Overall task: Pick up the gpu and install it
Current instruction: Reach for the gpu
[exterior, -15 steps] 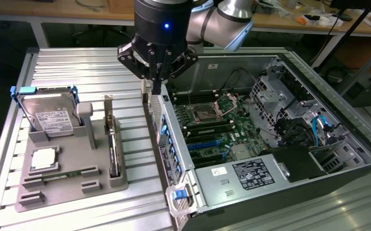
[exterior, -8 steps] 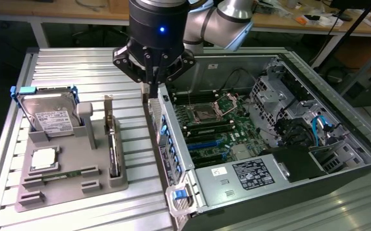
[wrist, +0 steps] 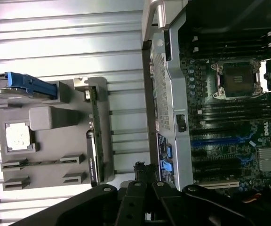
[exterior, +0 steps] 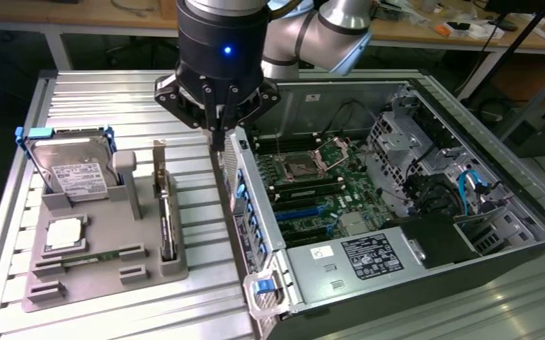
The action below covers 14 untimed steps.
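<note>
Standing on edge, gpu [exterior: 167, 212] parallels case [exterior: 250, 219].

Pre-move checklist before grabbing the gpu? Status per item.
1. gpu standing on edge in the gray holder: ok.
2. gripper carrying nothing: ok.
3. Jaws open for a grasp: not ok, shut.
4. gripper above the gpu: not ok, it hangs between the holder and the computer case, close to the case wall.
5. Case open, motherboard exposed: ok.
6. Rear slot cover for the card removed: cannot tell.
</note>
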Motion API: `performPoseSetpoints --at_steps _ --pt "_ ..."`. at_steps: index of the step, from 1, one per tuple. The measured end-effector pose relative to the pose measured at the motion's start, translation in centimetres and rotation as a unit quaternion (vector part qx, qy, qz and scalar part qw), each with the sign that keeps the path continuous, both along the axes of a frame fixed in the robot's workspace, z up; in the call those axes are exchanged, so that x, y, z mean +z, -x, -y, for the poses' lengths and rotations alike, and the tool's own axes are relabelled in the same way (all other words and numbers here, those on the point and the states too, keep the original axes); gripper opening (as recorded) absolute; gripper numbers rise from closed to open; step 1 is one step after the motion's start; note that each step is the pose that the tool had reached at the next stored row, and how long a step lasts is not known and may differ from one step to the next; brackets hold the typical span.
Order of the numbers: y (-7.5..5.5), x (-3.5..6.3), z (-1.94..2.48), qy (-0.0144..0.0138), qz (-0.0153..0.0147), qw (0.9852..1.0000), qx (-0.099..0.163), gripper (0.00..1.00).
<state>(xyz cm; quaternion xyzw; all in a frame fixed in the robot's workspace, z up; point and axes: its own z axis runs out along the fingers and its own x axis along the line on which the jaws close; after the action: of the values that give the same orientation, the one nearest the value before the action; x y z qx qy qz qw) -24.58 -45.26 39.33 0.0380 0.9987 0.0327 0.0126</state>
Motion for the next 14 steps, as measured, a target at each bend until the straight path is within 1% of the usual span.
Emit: performPoseSetpoints --at_steps 8,14 --pt "1.3 0.0 0.51 -0.0003 0.0 1.0 0.0 0.11" --pt "2.5 0.0 0.62 -0.0009 0.0 1.0 0.0 0.11"
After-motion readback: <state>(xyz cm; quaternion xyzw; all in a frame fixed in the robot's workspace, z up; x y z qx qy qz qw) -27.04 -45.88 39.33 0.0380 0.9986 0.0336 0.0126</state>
